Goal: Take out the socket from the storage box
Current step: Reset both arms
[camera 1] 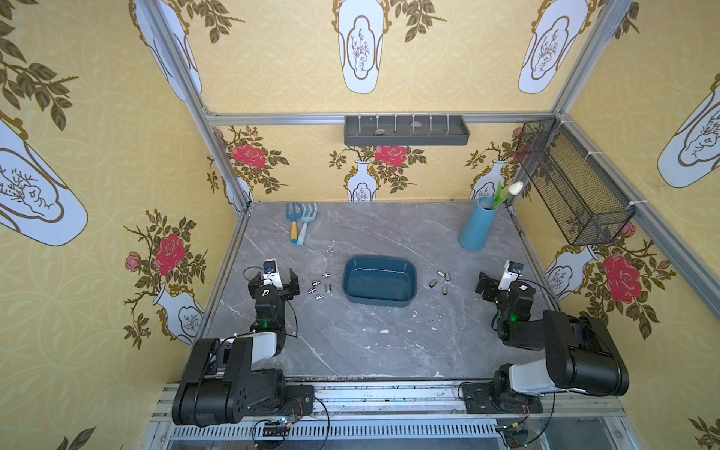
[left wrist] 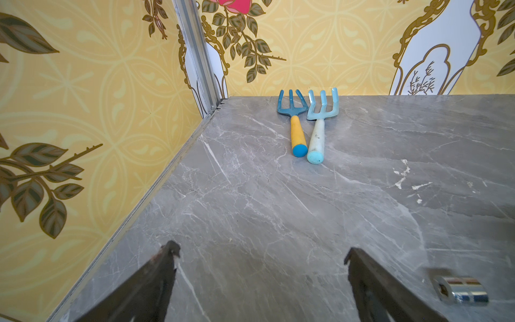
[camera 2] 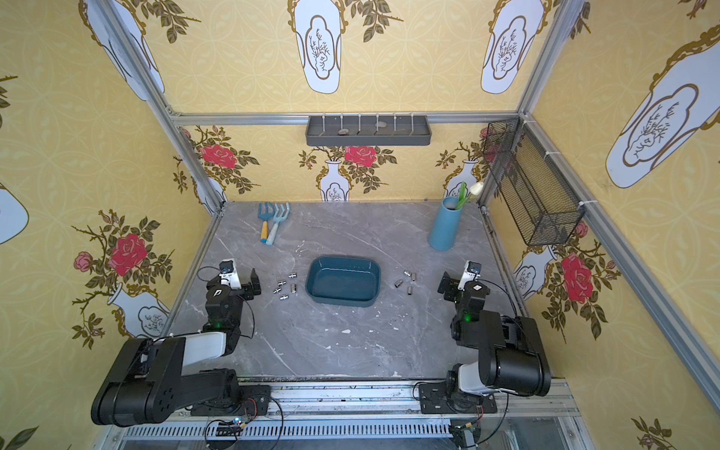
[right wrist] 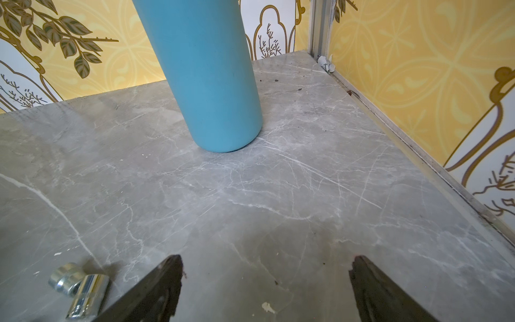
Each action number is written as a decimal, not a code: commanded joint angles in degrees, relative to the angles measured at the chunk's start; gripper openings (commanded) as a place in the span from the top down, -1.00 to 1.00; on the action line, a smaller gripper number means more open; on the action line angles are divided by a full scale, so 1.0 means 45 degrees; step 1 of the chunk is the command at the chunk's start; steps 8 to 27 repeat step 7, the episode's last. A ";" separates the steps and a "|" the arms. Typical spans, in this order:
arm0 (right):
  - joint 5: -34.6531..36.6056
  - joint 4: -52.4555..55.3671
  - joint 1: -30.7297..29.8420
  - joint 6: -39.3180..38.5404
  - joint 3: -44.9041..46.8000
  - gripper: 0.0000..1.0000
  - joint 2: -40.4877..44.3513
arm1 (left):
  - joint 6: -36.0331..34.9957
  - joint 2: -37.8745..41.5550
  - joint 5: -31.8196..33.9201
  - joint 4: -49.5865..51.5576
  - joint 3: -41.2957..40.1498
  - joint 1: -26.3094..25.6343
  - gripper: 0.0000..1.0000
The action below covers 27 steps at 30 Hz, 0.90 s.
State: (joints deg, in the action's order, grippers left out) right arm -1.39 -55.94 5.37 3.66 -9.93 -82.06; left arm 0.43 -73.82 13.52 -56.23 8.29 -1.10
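Both your claws are spread wide and hold nothing. The left claw has only bare table between its tips, and so does the right claw. The box lies between the two claws, on the inner side of each and well apart from both. In both top views its floor looks bare.

Sockets lie on the table between the left claw and the box, near that claw's inner tip. More sockets lie between the right claw and the box. Two forks lie well ahead of the left claw, and a vase stands ahead of the right.

I'd judge the take-out step finished, since nothing seems left in the box to lift. As I read it, your next move calls for no grasp. If you doubt the box corners, bring a claw over the box and look straight down.
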 commanded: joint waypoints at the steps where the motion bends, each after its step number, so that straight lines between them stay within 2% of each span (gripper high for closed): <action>1: -0.0062 -0.0790 0.0009 0.0066 -0.0038 -0.95 -0.0065 | -0.0080 -0.0020 -0.0035 -0.0386 -0.0010 0.0011 -1.00; 27: -0.0108 -0.0751 -0.0001 0.0088 -0.0058 -0.95 -0.0045 | -0.0081 -0.0009 -0.0035 -0.0376 -0.0008 0.0011 -1.00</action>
